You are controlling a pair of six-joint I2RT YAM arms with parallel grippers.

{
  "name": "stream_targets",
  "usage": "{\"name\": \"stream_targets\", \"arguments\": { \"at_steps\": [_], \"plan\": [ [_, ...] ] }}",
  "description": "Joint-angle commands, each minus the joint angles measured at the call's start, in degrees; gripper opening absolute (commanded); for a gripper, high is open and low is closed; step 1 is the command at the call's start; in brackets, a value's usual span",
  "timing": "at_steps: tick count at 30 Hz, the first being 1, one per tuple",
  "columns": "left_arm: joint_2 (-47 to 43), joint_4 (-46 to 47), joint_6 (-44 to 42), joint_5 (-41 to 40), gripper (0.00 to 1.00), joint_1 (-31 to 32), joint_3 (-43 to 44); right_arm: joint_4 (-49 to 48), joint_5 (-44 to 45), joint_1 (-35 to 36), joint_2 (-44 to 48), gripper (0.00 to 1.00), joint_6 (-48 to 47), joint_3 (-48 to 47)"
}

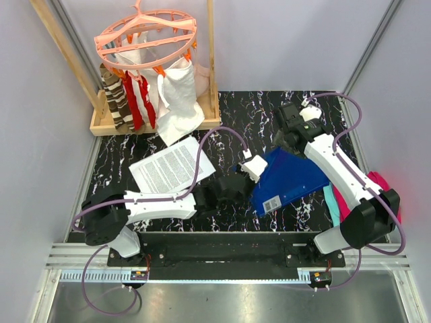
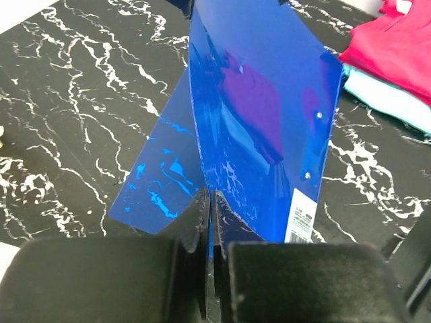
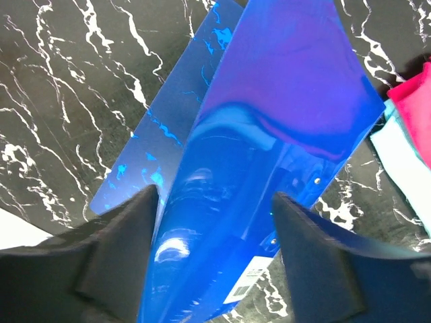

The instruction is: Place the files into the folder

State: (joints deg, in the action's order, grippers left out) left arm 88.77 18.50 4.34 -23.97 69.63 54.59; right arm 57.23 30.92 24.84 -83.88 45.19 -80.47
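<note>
Pinching the folder (image 2: 262,101) at its near edge, left hand (image 2: 210,196) clenched, right hand (image 3: 215,195) released astride raised cover, files (image 1: 172,168) apart

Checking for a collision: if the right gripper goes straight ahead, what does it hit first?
Likely the flat blue plastic folder: its raised cover lies between the right gripper's open fingers, though depth is unclear.

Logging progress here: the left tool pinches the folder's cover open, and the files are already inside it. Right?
No. The files are not inside; the top external view shows them lying on the table, left of the folder. The left tool does pinch its cover open.
</note>
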Motion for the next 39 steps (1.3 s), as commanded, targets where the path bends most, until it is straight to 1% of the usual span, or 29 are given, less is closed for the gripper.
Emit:
{"name": "stream_targets", "arguments": {
  "at_steps": [1, 2, 3, 5, 6, 8, 9, 10, 11, 12, 13, 14, 15, 16, 17, 18, 19, 22, 25, 27, 30, 31, 33, 38, 39],
  "plan": [
    [-0.1, 3.3, -2.8, -4.3, 0.0, 1.0, 0.8, -2.2, 1.6, -0.8, 1.8, 0.67, 2.5, 1.9],
    [-0.4, 3.3, -2.8, -4.4, 0.0, 1.1, 0.6, -2.4, 2.0, -0.8, 2.0, 0.64, 3.4, 2.5],
    [-0.6, 3.3, -2.6, -4.5, 0.0, 1.1, 0.6, -2.8, 2.2, -0.9, 2.5, 0.54, 3.6, 3.1],
    [-1.5, 3.3, -2.0, -4.2, 0.0, 1.1, 0.3, -4.6, 2.1, -1.0, 3.0, 0.41, 3.3, 4.8],
    [-1.9, 3.2, -1.8, -3.8, 0.0, 1.1, 0.3, -5.5, 2.0, -1.1, 3.2, 0.27, 3.2, 5.1],
    [-2.5, 1.6, -0.5, -3.7, 0.01, 1.2, 1.0, -6.5, 1.7, -1.1, 4.1, 0.14, 2.3, 6.1],
    [-2.7, 0.7, 0.1, -3.7, 0.05, 1.2, 1.3, -7.9, 1.7, -1.1, 4.2, 0.08, 1.6, 6.3],
    [-2.9, -0.3, 1.4, -3.7, 0.1, 1.1, 1.6, -8.6, 1.6, -1.1, 5.0, 0.0, -0.4, 6.7],
    [-3.5, -2.0, 2.0, -3.7, 0.17, 1.1, 1.9, -9.4, 1.3, -1.1, 5.5, 0.0, -1.8, 6.7],
    [-3.9, -2.5, 2.5, -3.5, 0.35, 1.1, 1.8, -12.1, 0.5, -1.0, 5.9, 0.0, -3.6, 6.8],
    [-4.6, -2.9, 3.6, -2.6, 0.42, 1.1, 1.7, -14.3, -1.0, -1.0, 7.5, 0.0, -9.4, 7.7],
    [-5.9, -3.9, 4.0, -2.2, 0.5, 1.1, 1.7, -16.5, -5.2, -1.1, 8.5, 0.0, -12.5, 8.4],
    [-7.0, -4.5, 4.4, -1.4, 0.6, 1.1, 1.4, -20.6, -7.5, -1.0, 9.6, 0.0, -15.4, 9.0],
    [-8.1, -5.0, 5.2, -0.8, 0.64, 1.0, 1.2, -22.8, -10.0, -1.1, 11.8, 0.0, -20.7, 10.3],
    [-9.3, -5.4, 5.7, -0.2, 0.67, 1.0, 0.8, -24.5, -13.6, -1.0, 12.9, 0.0, -22.6, 11.0],
    [-12.3, -5.8, 6.0, 1.0, 0.81, 0.8, 0.2, -27.3, -15.0, -1.1, 15.2, 0.0, -24.0, 11.6],
    [-13.7, -6.8, 7.0, 1.7, 0.85, 0.6, 0.0, -28.9, -16.7, -1.1, 16.3, 0.0, -27.4, 13.0],
    [-19.8, -9.1, 9.3, 3.9, 0.89, -0.9, -1.1, -34.2, -23.3, -1.0, 19.9, 0.0, -32.2, 15.5],
    [-24.9, -10.1, 12.2, 7.0, 0.9, -3.7, -2.8, -36.5, -33.5, -1.0, 21.6, 0.0, -34.5, 16.6],
    [-26.9, -10.2, 13.7, 9.5, 0.9, -6.6, -3.7, -38.9, -36.0, -1.0, 23.0, 0.0, -34.6, 18.3],
    [-27.0, -11.0, 16.1, 11.0, 0.9, -9.7, -4.0, -40.5, -33.6, -1.2, 23.8, 0.0, -33.5, 20.4],
    [-25.9, -12.2, 17.4, 11.0, 0.9, -10.3, -3.8, -40.4, -31.3, -1.2, 23.7, 0.0, -33.2, 20.8],
    [-24.4, -13.0, 18.8, 11.9, 0.9, -12.2, -3.3, -40.2, -29.6, -1.8, 23.2, 0.0, -33.0, 21.4],
    [-18.8, -14.3, 21.4, 13.9, 0.89, -13.9, -1.5, -40.2, -29.8, -4.1, 23.3, 0.0, -32.6, 22.8],
    [-17.2, -14.5, 21.6, 13.9, 0.89, -14.2, -1.2, -40.2, -30.0, -5.5, 23.3, 0.0, -32.4, 23.5]
  ]
}}
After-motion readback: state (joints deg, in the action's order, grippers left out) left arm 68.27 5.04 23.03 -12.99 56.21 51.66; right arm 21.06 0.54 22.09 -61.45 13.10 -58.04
